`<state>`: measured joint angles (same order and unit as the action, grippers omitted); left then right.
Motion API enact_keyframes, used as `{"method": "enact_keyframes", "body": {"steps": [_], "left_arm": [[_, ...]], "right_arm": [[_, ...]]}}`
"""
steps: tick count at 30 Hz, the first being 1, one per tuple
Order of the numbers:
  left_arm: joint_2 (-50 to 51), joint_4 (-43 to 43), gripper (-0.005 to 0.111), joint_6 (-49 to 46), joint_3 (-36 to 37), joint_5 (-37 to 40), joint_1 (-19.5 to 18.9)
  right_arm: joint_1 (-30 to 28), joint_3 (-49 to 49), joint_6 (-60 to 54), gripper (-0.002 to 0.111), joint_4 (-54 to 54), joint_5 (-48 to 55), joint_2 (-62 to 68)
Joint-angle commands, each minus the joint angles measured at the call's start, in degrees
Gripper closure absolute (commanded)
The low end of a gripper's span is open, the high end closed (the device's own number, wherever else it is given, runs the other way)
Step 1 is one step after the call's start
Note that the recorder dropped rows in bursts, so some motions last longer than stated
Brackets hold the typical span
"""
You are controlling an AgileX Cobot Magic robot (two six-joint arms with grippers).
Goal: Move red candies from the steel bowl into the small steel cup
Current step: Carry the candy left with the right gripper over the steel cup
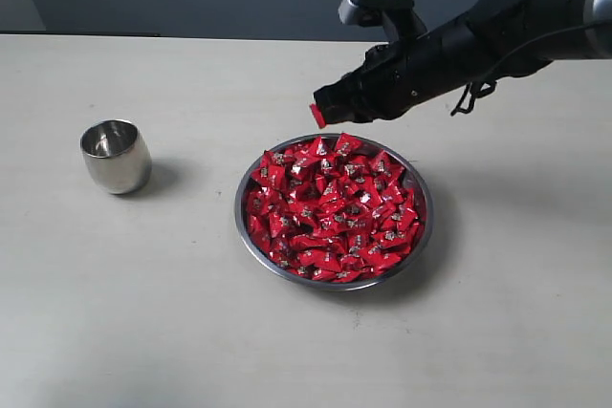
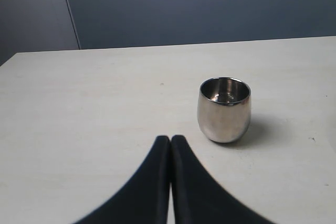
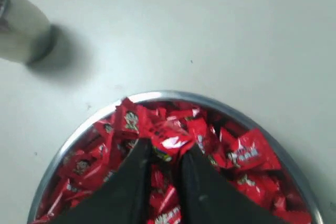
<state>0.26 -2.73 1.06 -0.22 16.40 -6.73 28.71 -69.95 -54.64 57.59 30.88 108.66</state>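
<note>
My right gripper [image 1: 320,114] is pinching one red candy [image 1: 317,118] between its tips, the wrapper sticking out at the front. In the exterior view it hangs over the bowl [image 1: 251,241] at the bowl's 12 o'clock rim, and the candy looks lifted clear of the heap. The rest of the candies [image 1: 333,207] fill the bowl almost to the rim, directly under and toward 6 o'clock from the gripper. The cup [image 1: 115,155] stands upright on the table [image 1: 143,332], well apart from the bowl at its 9 o'clock, and at about 9 o'clock from the gripper too. I can see nothing inside it. My left gripper [image 2: 170,142] has its fingers pressed together with nothing between them. It sits well above the table, with the cup near it.
</note>
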Motion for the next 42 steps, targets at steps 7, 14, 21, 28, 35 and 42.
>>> {"method": "enact_keyframes", "body": {"steps": [7, 14, 21, 28, 35, 42], "left_arm": [[-0.3, 0.1, 0.106, 0.1, 0.2, -0.1, 0.0], [-0.3, 0.1, 0.106, 0.1, 0.2, -0.1, 0.0], [-0.3, 0.1, 0.106, 0.1, 0.2, -0.1, 0.0], [-0.3, 0.1, 0.106, 0.1, 0.2, -0.1, 0.0], [-0.3, 0.1, 0.106, 0.1, 0.2, -0.1, 0.0], [-0.3, 0.1, 0.106, 0.1, 0.2, -0.1, 0.0]], "right_arm": [[0.7, -13.5, -3.8, 0.109, 7.5, 8.6, 7.4], [6.2, -22.7, -3.8, 0.109, 7.4, 11.0, 14.1], [11.4, -36.2, 1.9, 0.109, 7.3, 14.4, 22.8], [14.1, -47.5, 8.4, 0.109, 5.2, 16.7, 30.1], [15.3, -52.4, 10.3, 0.109, 5.2, 16.2, 33.6], [16.2, -53.7, 11.2, 0.109, 5.7, 15.4, 35.5]]}}
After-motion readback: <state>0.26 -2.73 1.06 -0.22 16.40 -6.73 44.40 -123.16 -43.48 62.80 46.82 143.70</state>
